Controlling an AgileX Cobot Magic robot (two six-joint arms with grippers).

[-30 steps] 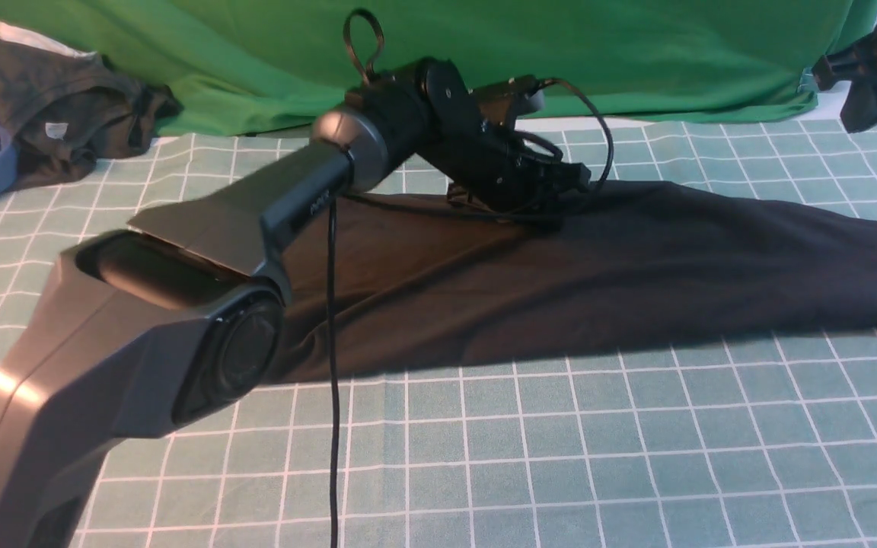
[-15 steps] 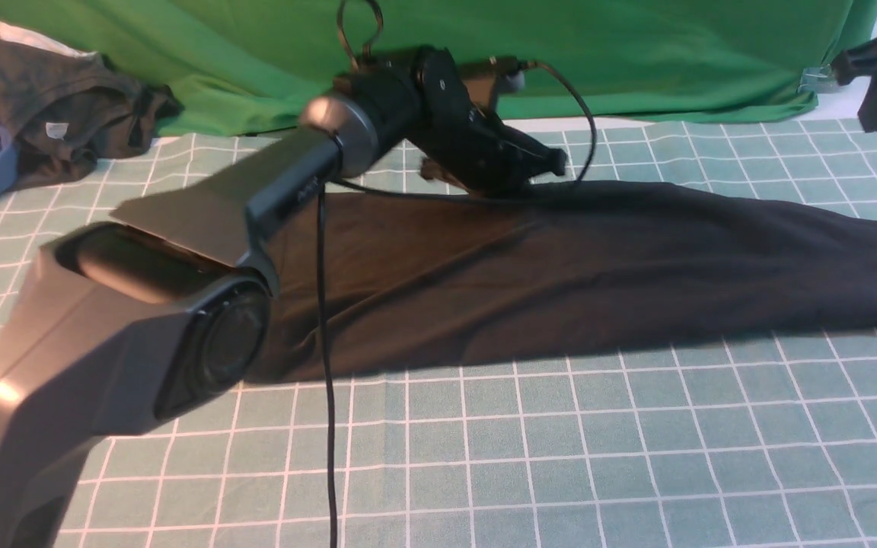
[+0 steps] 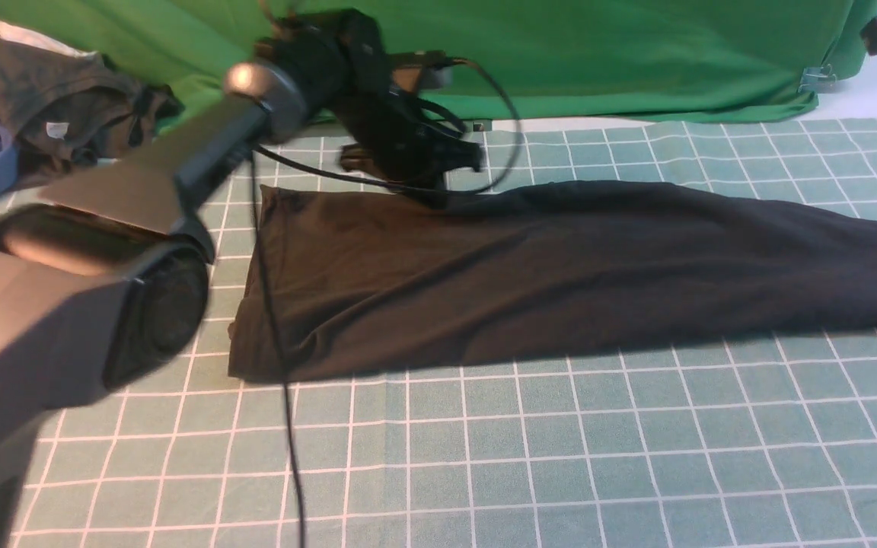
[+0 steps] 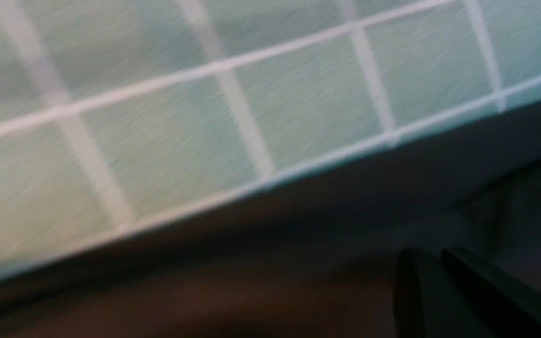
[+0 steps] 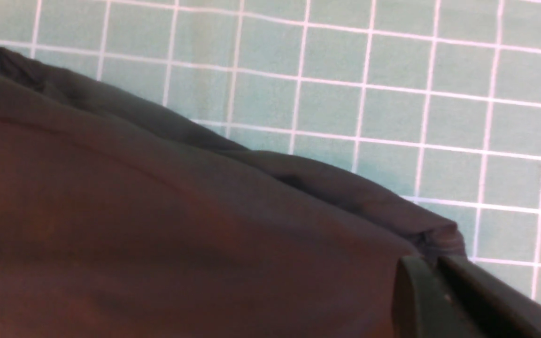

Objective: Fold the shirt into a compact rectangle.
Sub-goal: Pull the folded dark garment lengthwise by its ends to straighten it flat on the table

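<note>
Looks like the left gripper (image 4: 435, 263) and right gripper (image 5: 432, 265) are both pressed together, empty. I'd spread them, pinch the shirt (image 3: 560, 274) by its end corners, fold squarely.

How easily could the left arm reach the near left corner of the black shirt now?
Yes, probably easily: the left pincer hovers shut above the far edge of the shirt, and nothing rests on that corner.
</note>
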